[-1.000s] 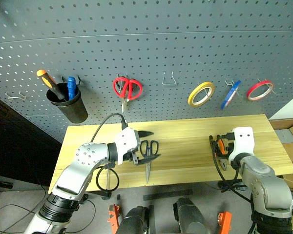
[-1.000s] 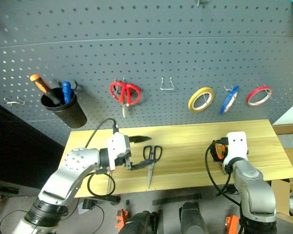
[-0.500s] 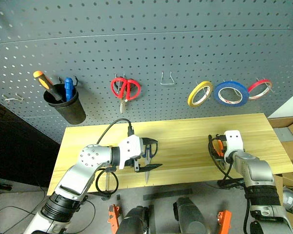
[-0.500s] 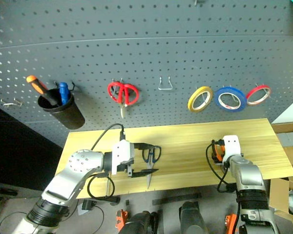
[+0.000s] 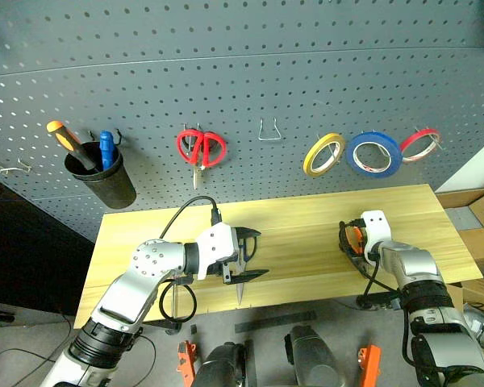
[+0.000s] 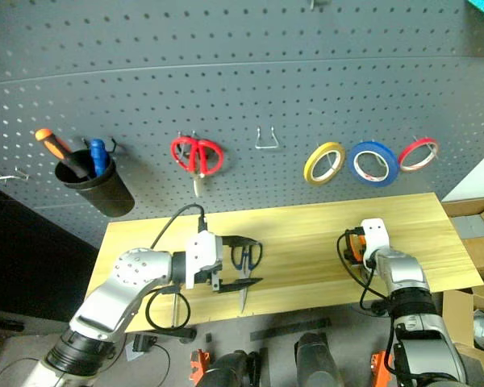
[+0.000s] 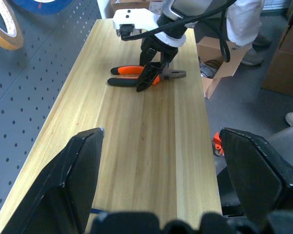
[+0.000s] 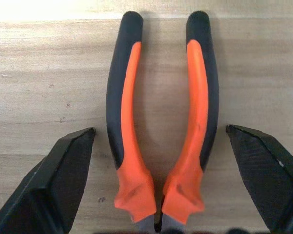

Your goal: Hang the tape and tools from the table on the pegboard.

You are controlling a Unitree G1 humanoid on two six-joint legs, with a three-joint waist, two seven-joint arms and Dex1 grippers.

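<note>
The blue tape (image 5: 373,154) hangs on the dark pegboard (image 5: 250,64) between a yellow ring and a red ring. Blue-handled scissors (image 6: 246,258) lie on the wooden table (image 5: 306,234), blades toward its front edge. My left gripper (image 5: 246,255) is open, one finger on each side of their handles. Orange-and-black pliers (image 8: 161,122) lie toward the table's right end. My right gripper (image 5: 353,240) is open and low over them, its fingers (image 8: 63,180) standing clear of both handles. The left wrist view also shows the pliers (image 7: 132,73) under that gripper.
Red scissors (image 5: 201,148), a yellow ring (image 5: 323,154) and a red ring (image 5: 420,144) hang on the board. A black cup (image 5: 102,173) holds two screwdrivers. One bare hook (image 5: 267,131) sits mid-board and another (image 5: 8,167) at far left. Cardboard boxes (image 7: 283,53) stand past the table's right end.
My right gripper has come down and forward over the pliers. The blue tape has swung from edge-on to face-on on its hook. The whole view has shifted slightly.
</note>
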